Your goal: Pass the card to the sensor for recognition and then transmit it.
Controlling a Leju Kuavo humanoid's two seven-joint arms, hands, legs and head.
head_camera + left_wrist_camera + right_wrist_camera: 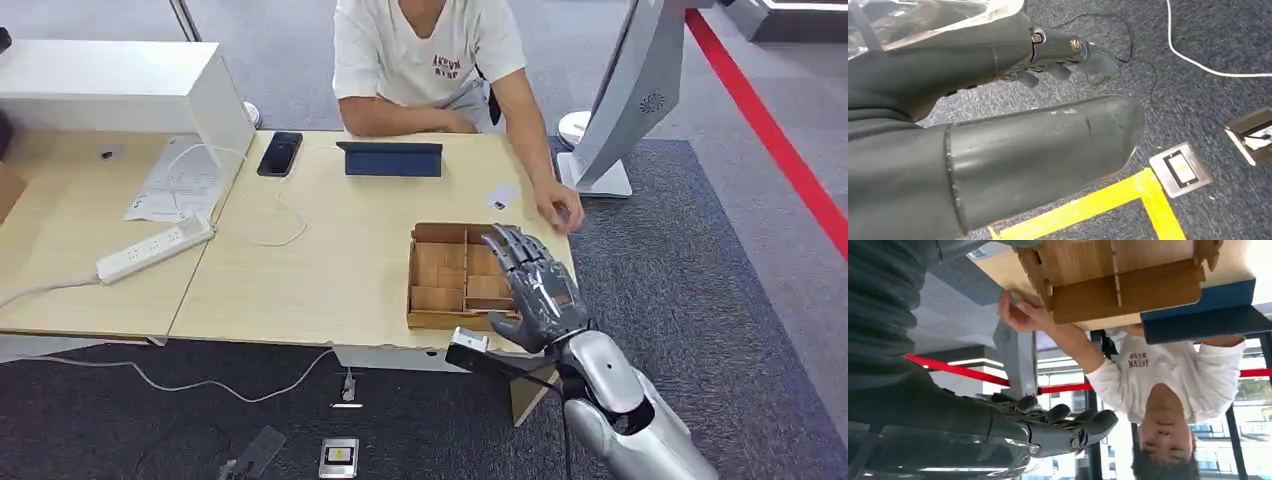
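Hovering right hand (535,290), empty, card (501,198) lying well beyond.

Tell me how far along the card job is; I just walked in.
Early. Nothing looks done: the card lies on the table beside the person's hand. The right hand hovers empty over the cardboard tray. Left to do: picking up the card, presenting it to the sensor, passing it on.
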